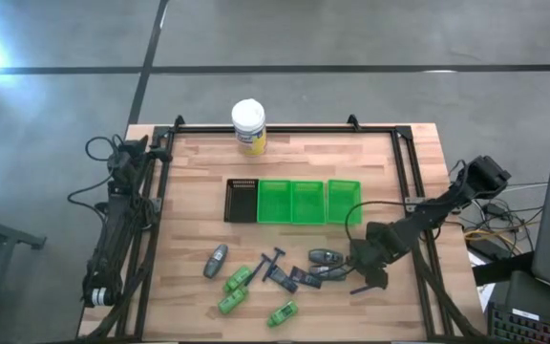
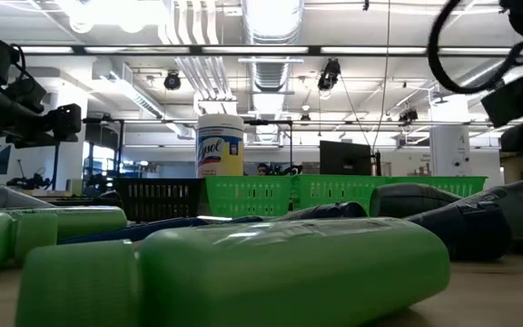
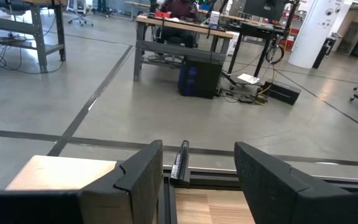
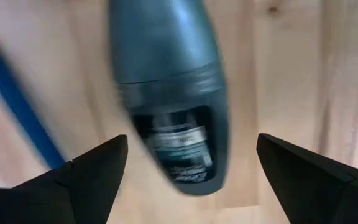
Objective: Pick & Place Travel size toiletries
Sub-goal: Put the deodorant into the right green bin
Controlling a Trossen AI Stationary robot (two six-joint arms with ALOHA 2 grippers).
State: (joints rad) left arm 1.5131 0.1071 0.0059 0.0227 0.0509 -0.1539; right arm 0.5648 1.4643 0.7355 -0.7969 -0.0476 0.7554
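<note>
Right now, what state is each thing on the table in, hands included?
Right hand: open, low over a grey tube.
Grey tube: lying flat on the table, not gripped.
Left hand: open, empty, parked at the table's left edge.
Green bins: upright, look empty.
Black bin: upright, looks empty.
Yellow jar: upright, white lid on.
Green bottles: lying on their sides.

bins (image 1: 292, 201) wall off back, toiletries (image 1: 277, 277) crowd front

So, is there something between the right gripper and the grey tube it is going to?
Nothing visible. The right gripper is open directly over the grey tube, which lies on the bare table; a blue razor lies beside it, outside the gripper's gap.
</note>
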